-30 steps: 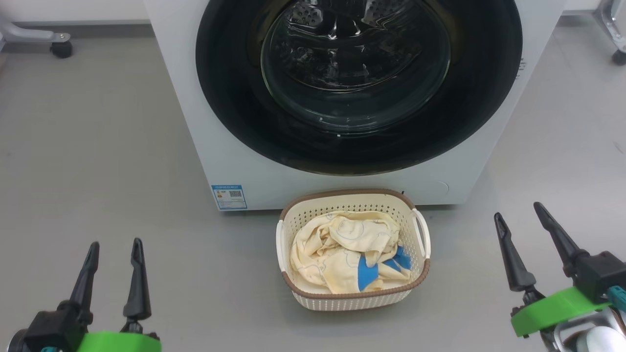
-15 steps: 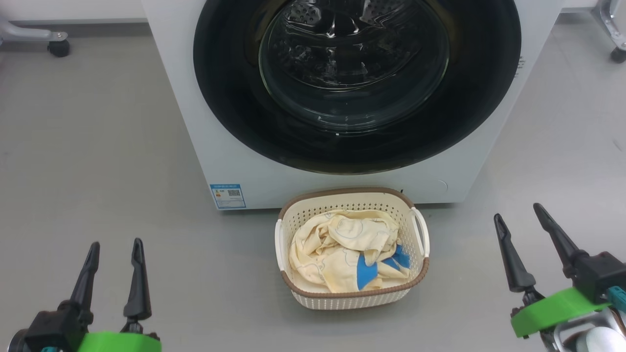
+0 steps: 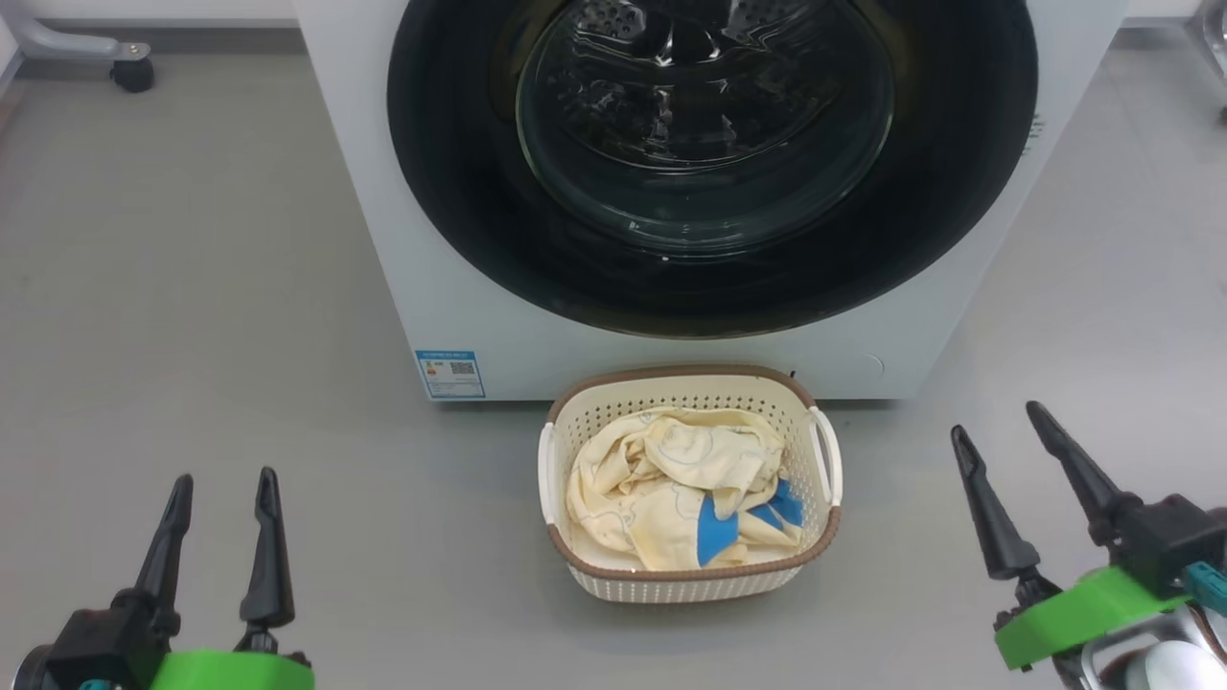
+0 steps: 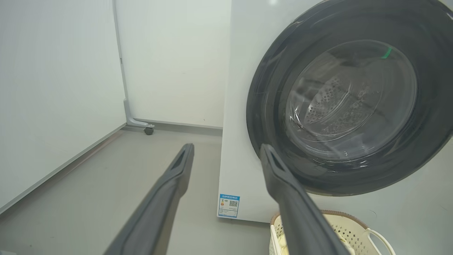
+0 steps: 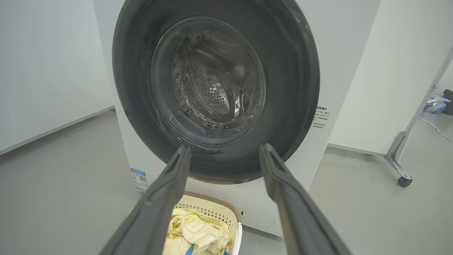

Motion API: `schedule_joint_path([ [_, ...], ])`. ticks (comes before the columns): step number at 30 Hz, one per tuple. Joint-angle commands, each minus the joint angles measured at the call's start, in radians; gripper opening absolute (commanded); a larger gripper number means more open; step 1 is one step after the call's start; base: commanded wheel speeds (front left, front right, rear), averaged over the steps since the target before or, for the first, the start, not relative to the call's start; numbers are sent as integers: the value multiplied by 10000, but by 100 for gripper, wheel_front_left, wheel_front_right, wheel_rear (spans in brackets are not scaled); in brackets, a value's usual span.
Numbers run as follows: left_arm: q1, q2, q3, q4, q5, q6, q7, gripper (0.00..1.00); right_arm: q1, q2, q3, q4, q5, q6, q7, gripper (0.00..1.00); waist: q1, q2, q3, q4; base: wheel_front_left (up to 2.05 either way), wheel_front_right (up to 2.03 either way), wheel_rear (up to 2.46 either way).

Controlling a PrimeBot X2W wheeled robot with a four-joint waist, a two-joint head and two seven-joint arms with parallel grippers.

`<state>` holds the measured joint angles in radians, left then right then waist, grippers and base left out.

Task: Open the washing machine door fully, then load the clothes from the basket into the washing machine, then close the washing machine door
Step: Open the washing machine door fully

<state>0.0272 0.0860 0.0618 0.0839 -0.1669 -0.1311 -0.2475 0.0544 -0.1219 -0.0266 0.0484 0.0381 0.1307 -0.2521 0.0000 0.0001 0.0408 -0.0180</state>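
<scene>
the left gripper (image 3: 224, 477) hangs over the near left part of the grey floor (image 3: 192, 287), its two dark fingers spread apart with nothing between them. the right gripper (image 3: 997, 420) hangs over the near right part of the floor, its fingers likewise released and holding nothing. both are well apart from everything else, with fingertips pointing toward the washing machine (image 3: 374, 240).

between the two grippers, the basket (image 3: 690, 586) stands on the floor just in front of the lower edge of the machine's front, roughly under the middle of the door. its brown rim is close to the white panel; whether it touches cannot be told. the clothes (image 3: 671, 489) lie crumpled inside the basket, pale yellow with blue patches toward the right side, below the rim.

the washing machine door (image 3: 460, 201) is slightly ajar, and the perforated steel drum (image 3: 671, 57) shows through its domed glass. a blue sticker (image 3: 450, 373) sits at the lower left corner of the front panel. at the far left corner of the floor a black caster wheel (image 3: 132, 75) carries a grey metal leg by the wall.
</scene>
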Motion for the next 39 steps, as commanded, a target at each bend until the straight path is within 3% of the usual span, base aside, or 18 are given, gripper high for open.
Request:
schedule_joint_path([
  [1, -379, 131, 306, -326, 117, 4, -143, 100, -303, -211, 151, -299, 30, 0, -97, 100, 0, -1, 3, -2, 123, 123, -246],
  [24, -399, 83, 332, -394, -15, 4, -143, 100, -313, -202, 157, -329, 40, 0, -97, 100, 0, -1, -33, 64, 120, 120, -239],
  [39, -357, 207, 141, -355, -149, 4, -143, 100, -375, -117, 78, -348, 161, 0, -97, 100, 0, -1, 85, -77, 33, 33, -65],
])
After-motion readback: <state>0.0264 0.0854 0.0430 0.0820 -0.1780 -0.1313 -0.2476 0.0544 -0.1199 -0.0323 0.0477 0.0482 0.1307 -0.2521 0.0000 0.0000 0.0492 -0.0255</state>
